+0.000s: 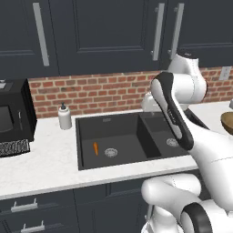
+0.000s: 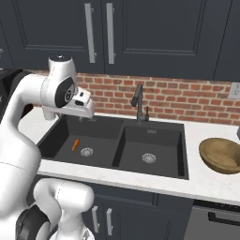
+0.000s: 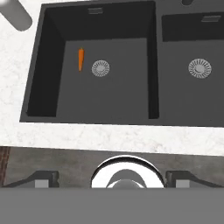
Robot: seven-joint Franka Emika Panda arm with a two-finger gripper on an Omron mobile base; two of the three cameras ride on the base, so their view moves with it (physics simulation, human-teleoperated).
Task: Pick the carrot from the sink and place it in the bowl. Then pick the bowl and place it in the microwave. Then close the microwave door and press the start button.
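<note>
- The carrot (image 1: 95,148) (image 2: 75,144) (image 3: 80,59) is bright orange against matte black.
- The sink (image 1: 132,123) (image 2: 154,133) (image 3: 153,65) is black all over, with round silver drains (image 3: 100,68).
- The faucet (image 2: 138,101) is dark, near black.
- The bowl (image 2: 222,154) is tan-brown wood with a grainy surface.
- The counter (image 1: 45,164) (image 2: 206,185) (image 3: 109,135) is white with faint grey marbling.
- The wall (image 1: 104,93) (image 2: 187,101) is red-brown brick with pale mortar lines.
- The cabinets (image 1: 104,32) (image 2: 154,33) are dark navy with silver bar handles.
- The soap bottle (image 1: 64,117) is pale grey-white.
- The countertop box appliance (image 1: 13,118) is black.
- The arm (image 1: 175,109) (image 2: 28,108) is white with dark joints.
</note>
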